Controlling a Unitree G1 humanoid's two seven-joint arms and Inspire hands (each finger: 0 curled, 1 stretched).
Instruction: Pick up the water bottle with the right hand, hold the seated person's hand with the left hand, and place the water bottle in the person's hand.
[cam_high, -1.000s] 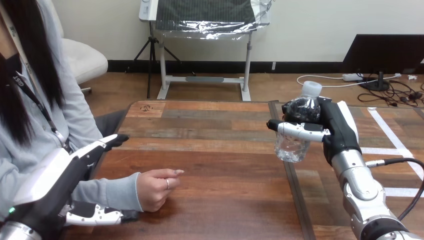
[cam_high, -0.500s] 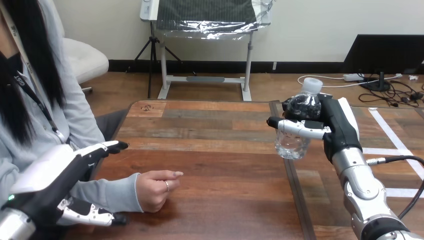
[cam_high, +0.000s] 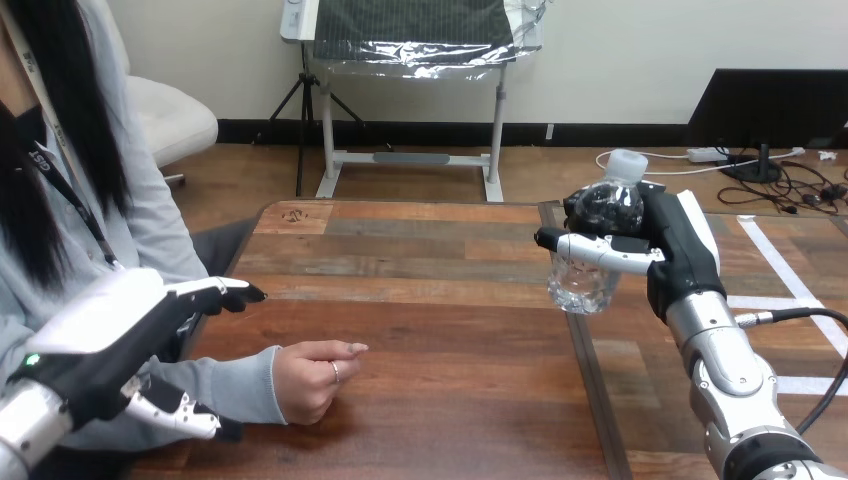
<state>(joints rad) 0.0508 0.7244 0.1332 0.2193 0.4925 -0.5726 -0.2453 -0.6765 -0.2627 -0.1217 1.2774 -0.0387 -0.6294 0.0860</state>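
Gripping the water bottle upright, cap uppermost, the right hand has its fingers and thumb wrapped round the upper body. The clear lower part hangs free above the table at its right side. Carried that way it is lifted clear of the wood and ready to travel, and the free lower part could be offered first.

The person's hand rests well apart from it on the table's near left, loosely curled, so there is no open palm yet to take the bottle. That is likely why the left hand sits by the grey sleeve with its fingers straight and its thumb spread below. It is open, holds nothing and seems set to take the wrist. Whether it touches the sleeve cannot be told.
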